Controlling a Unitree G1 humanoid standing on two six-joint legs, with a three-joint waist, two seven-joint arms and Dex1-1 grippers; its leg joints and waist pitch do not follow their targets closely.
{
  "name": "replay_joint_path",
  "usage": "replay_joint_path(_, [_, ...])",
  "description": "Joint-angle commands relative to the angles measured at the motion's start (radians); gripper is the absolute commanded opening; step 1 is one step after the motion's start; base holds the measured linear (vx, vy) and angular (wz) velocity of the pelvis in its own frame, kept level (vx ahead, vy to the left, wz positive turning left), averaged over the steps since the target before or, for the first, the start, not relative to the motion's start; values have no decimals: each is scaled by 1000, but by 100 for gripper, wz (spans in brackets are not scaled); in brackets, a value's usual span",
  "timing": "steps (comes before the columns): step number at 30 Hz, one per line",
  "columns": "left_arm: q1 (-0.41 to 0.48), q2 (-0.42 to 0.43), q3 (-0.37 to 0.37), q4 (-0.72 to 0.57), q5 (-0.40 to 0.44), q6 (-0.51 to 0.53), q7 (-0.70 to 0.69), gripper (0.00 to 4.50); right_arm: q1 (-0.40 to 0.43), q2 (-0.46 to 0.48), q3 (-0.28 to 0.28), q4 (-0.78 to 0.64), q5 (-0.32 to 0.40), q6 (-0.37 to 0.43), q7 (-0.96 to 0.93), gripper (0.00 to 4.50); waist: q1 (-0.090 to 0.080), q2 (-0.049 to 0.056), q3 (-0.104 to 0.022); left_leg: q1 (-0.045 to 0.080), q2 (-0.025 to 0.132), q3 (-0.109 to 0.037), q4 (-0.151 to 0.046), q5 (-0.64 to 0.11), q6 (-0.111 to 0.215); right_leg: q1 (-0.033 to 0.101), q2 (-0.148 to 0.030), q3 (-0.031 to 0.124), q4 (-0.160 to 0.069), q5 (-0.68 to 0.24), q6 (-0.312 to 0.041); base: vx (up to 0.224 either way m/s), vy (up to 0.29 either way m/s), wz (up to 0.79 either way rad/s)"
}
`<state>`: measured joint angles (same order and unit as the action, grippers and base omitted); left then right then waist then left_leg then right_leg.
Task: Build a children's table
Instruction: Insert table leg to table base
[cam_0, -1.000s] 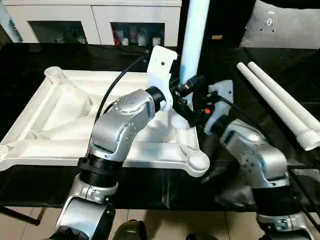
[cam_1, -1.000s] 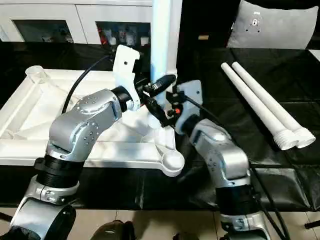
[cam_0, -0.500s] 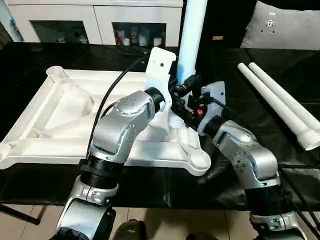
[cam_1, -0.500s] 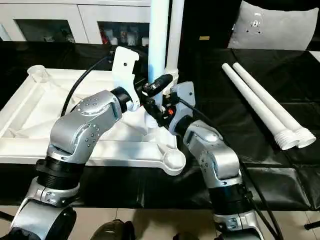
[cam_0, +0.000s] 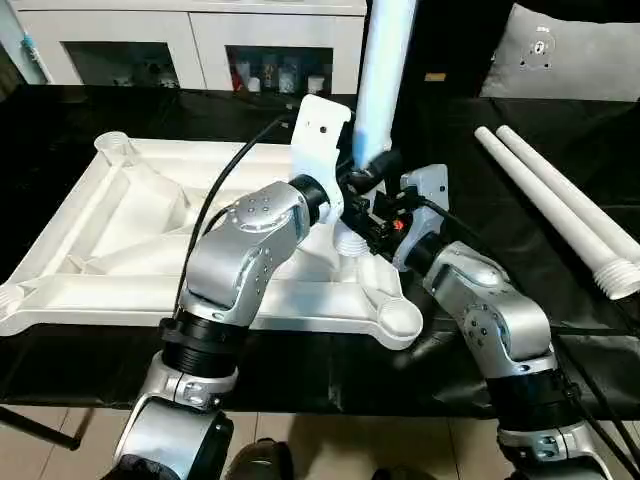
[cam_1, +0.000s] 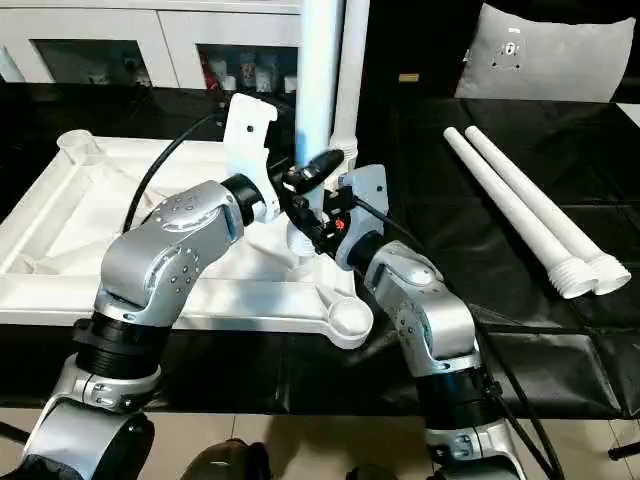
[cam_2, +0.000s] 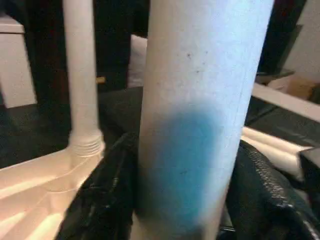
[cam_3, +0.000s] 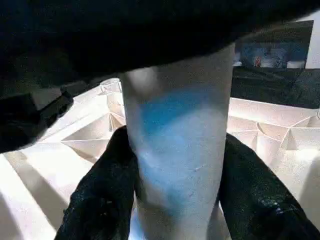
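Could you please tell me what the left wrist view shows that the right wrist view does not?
Left wrist view: a second upright leg already standing in a corner socket of the tabletop, with the black work table behind. Right wrist view: the ribbed underside of the tabletop spreading out behind. Both: black fingers on either side of the near upright leg, which carries a blue patch.

Table top upside down on the work table, two legs upright, only one of them in its socket, two lying to the right

The table top (cam_0: 120, 230) lies on the work table (cam_1: 480, 200), with the cabinet (cam_0: 190, 40) behind. A leg (cam_1: 318, 90) stands upright near the top's right side, the left gripper (cam_0: 358, 190) and right gripper (cam_0: 385, 228) closing on its lower end from either side. A second upright leg (cam_1: 349, 80) stands just behind it. Two loose legs (cam_0: 560, 205) lie side by side well to the right
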<state>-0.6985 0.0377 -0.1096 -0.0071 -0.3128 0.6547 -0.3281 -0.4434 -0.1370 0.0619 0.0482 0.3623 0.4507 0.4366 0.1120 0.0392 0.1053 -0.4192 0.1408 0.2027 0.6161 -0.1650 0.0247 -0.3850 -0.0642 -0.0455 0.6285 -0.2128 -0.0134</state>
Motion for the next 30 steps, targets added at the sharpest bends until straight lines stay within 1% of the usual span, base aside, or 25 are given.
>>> replay_joint_path(1, [-6, 23, 26, -9, -17, 5, -31, 283, -1, -28, -40, 9, 16, 7, 18, 193, -1, -8, -102, 40, 90, -50, -70, -122, 3, 33, -100, 47, -66, -63, -210, 0, 0, 0])
replay_joint_path(3, [-7, 33, 34, -9, -36, 4, -61, 304, 0, -45, -53, 14, 25, 9, 36, 193, -2, -8, -103, 39, 88, -50, -70, -122, 4, 35, -100, 47, -66, -64, -209, 0, 0, 0])
replay_joint_path(4, [-8, 34, 37, -10, -44, 6, -70, 304, -1, -50, -57, 16, 27, 9, 41, 193, 0, -4, -101, 39, 89, -50, -69, -122, 3, 34, -101, 47, -66, -63, -210, 0, 0, 0])
replay_joint_path(6, [-9, 36, 43, -14, -61, 10, -88, 315, 1, -62, -61, 16, 31, 10, 56, 191, -1, -7, -102, 40, 90, -50, -69, -118, 8, 34, -100, 47, -64, -47, -219, 0, 0, 0])
replay_joint_path(7, [-9, 37, 45, -15, -67, 10, -94, 321, 2, -67, -62, 15, 33, 11, 64, 191, -1, -5, -102, 39, 90, -51, -69, -117, 10, 35, -100, 46, -63, -42, -221, 0, 0, 0])
replay_joint_path(8, [-8, 39, 51, -13, -86, 2, -122, 331, 12, -90, -64, 2, 64, 19, 125, 191, -1, -6, -100, 38, 90, -51, -69, -119, 16, 36, -101, 46, -64, -39, -223, 0, 0, 0])
replay_joint_path(9, [-8, 39, 54, -10, -92, 0, -130, 341, 15, -96, -65, -2, 75, 19, 145, 191, 1, -6, -99, 40, 90, -50, -68, -128, 19, 37, -102, 47, -66, -45, -225, 0, 0, 0])
replay_joint_path(11, [-9, 40, 56, -8, -97, -1, -135, 357, 16, -99, -66, -4, 81, 19, 157, 191, 0, -6, -100, 38, 91, -51, -69, -122, 25, 37, -101, 46, -64, -39, -230, 0, 0, 0])
replay_joint_path(12, [-8, 50, 54, -4, -108, 1, -163, 372, 21, -109, -69, -13, 101, 22, 193, 191, -1, -6, -99, 39, 92, -51, -68, -125, 28, 36, -102, 46, -65, -45, -232, 0, 0, 0])
replay_joint_path(13, [-8, 59, 56, 2, -127, 7, -197, 372, 29, -121, -76, -29, 135, 31, 242, 191, 0, -7, -98, 39, 91, -51, -69, -129, 31, 37, -102, 46, -67, -54, -232, 0, 0, 0])
replay_joint_path(14, [-7, 64, 63, 4, -152, 18, -224, 384, 35, -132, -79, -41, 159, 43, 276, 191, 3, -7, -99, 39, 91, -51, -67, -135, 33, 40, -105, 47, -68, -65, -233, 0, 0, 0])
replay_joint_path(15, [-5, 72, 79, 5, -200, 42, -275, 392, 48, -154, -82, -64, 202, 61, 343, 191, 2, -7, -98, 39, 90, -51, -68, -132, 35, 39, -102, 45, -67, -63, -234, 0, 0, 0])
replay_joint_path(16, [-4, 75, 86, 4, -221, 53, -295, 394, 54, -164, -83, -71, 216, 69, 367, 191, 3, -7, -99, 40, 90, -50, -67, -132, 38, 40, -103, 45, -65, -60, -238, 0, 0, 0])
replay_joint_path(17, [-3, 83, 98, 1, -258, 73, -331, 394, 63, -184, -83, -81, 238, 83, 408, 191, 5, -6, -99, 41, 91, -50, -66, -127, 43, 38, -101, 44, -63, -54, -244, 0, 0, 0])
replay_joint_path(18, [-1, 91, 105, -4, -287, 91, -362, 394, 68, -198, -80, -87, 249, 88, 438, 191, 5, -2, -99, 39, 92, -52, -66, -122, 46, 37, -101, 43, -61, -49, -250, 0, 0, 0])
replay_joint_path(19, [1, 99, 108, -10, -310, 107, -388, 394, 71, -208, -78, -93, 259, 95, 458, 191, 5, -4, -98, 40, 91, -50, -66, -125, 46, 37, -102, 43, -63, -54, -253, 0, 0, 0])
replay_joint_path(20, [4, 108, 117, -18, -346, 129, -426, 363, 77, -223, -75, -101, 274, 106, 489, 191, 5, -4, -97, 40, 91, -50, -67, -135, 42, 36, -100, 43, -63, -68, -256, 0, 0, 0])
replay_joint_path(21, [6, 114, 124, -23, -371, 144, -454, 344, 81, -235, -73, -110, 286, 114, 515, 191, 6, -4, -96, 41, 91, -50, -68, -145, 39, 37, -102, 44, -66, -85, -256, 0, 0, 0])
replay_joint_path(22, [6, 115, 124, -24, -374, 145, -457, 331, 82, -236, -73, -110, 288, 115, 517, 191, 6, -4, -96, 41, 91, -50, -68, -149, 38, 37, -103, 44, -67, -93, -256, 0, 0, 0])
replay_joint_path(24, [10, 127, 135, -27, -420, 162, -501, 331, 91, -259, -68, -123, 316, 140, 565, 191, 5, -4, -95, 42, 92, -51, -70, -167, 30, 36, -102, 44, -69, -124, -255, 0, 0, 0])
replay_joint_path(25, [9, 135, 134, -27, -436, 174, -521, 340, 95, -273, -61, -128, 326, 154, 585, 191, 4, -5, -93, 42, 92, -51, -71, -173, 27, 36, -103, 44, -71, -134, -253, 0, 0, 0])
replay_joint_path(26, [8, 137, 133, -27, -438, 177, -525, 321, 95, -275, -60, -129, 327, 156, 589, 191, 6, -5, -92, 43, 92, -51, -71, -180, 21, 36, -104, 45, -73, -155, -248, 0, 0, 0])
replay_joint_path(27, [8, 140, 131, -27, -441, 181, -530, 321, 96, -279, -58, -130, 330, 159, 594, 191, 5, -4, -92, 43, 93, -52, -73, -186, 14, 34, -103, 46, -73, -165, -242, 0, 0, 0])
replay_joint_path(28, [10, 147, 121, -30, -435, 180, -539, 282, 96, -285, -52, -127, 325, 161, 596, 191, 3, -5, -92, 44, 93, -53, -74, -192, 9, 33, -102, 45, -74, -176, -235, 0, 0, 0])
replay_joint_path(30, [14, 156, 104, -35, -424, 176, -550, 292, 94, -290, -46, -118, 316, 161, 595, 191, 2, -7, -91, 45, 94, -52, -75, -197, 4, 31, -103, 47, -75, -189, -231, 0, 0, 0])
